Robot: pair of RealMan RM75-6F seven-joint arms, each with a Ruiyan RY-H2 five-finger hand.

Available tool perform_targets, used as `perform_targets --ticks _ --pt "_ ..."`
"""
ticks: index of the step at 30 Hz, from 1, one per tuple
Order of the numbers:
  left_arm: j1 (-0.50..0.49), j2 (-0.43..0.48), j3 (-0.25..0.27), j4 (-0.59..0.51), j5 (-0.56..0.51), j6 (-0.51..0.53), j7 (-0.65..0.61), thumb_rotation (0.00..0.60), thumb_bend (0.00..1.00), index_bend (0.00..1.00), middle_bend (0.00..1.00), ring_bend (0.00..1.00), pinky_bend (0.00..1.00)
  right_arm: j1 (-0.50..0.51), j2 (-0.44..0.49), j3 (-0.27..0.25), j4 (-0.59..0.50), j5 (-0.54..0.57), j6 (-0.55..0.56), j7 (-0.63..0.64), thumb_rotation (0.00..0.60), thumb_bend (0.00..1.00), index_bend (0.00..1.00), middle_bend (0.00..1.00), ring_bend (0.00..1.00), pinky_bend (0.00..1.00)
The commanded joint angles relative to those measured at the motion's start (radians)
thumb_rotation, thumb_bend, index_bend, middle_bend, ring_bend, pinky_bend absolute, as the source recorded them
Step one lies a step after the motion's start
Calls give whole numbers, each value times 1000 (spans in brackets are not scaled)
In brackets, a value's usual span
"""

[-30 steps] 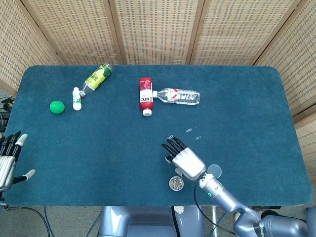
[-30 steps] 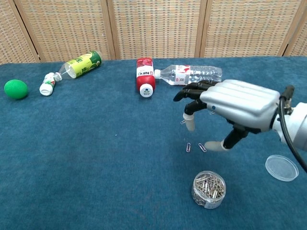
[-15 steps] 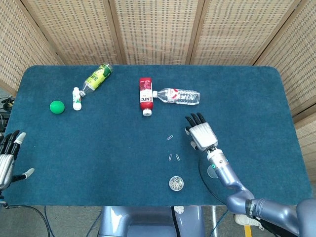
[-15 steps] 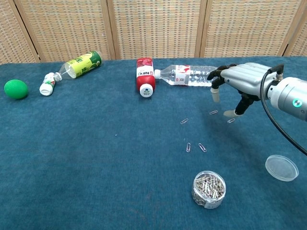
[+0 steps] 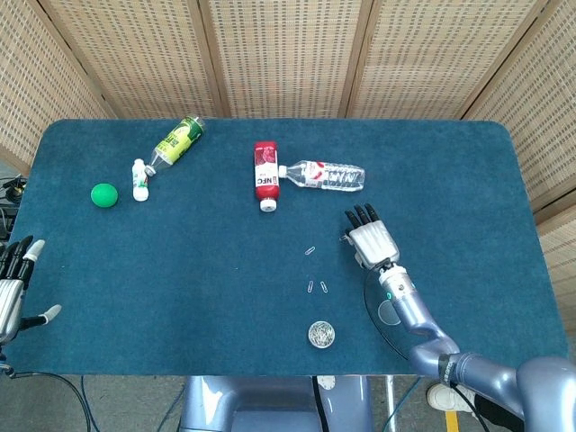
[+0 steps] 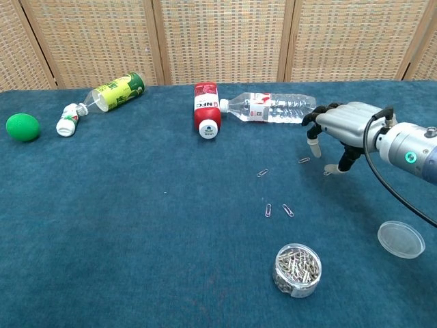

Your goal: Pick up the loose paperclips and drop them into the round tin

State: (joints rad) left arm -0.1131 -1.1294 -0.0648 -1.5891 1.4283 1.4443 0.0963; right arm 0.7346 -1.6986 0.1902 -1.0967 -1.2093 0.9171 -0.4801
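Toward the table's right edge, the right hand [image 6: 345, 123] hovered palm down, fingers spread, holding nothing, over two loose paperclips [image 6: 304, 160]. Three more lay mid-table. The round tin [image 6: 297, 270] stood near the front edge, its lid [image 6: 401, 239] beside it. The left hand [image 5: 11, 288] rested open at the front-left corner.

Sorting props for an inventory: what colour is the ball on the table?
Green. The ball shows best in the chest view, at the table's far left.
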Motion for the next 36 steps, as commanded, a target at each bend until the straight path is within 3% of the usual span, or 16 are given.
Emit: perform_targets --ticks 1,6,36 --pt "0 0 -1 0 -2 0 -1 600 0 0 0 0 0 4 -20 -11 41 -2 -10 13 600 305 497 106 0 61" --pt "-1 1 -3 2 -6 -2 -3 600 0 0 0 0 0 6 -34 -18 75 0 -20 26 600 350 498 106 0 61" --pt "-7 0 -8 13 -24 -17 -11 600 0 0 0 0 0 23 -70 -26 150 39 -73 -11 600 351 517 106 0 69"
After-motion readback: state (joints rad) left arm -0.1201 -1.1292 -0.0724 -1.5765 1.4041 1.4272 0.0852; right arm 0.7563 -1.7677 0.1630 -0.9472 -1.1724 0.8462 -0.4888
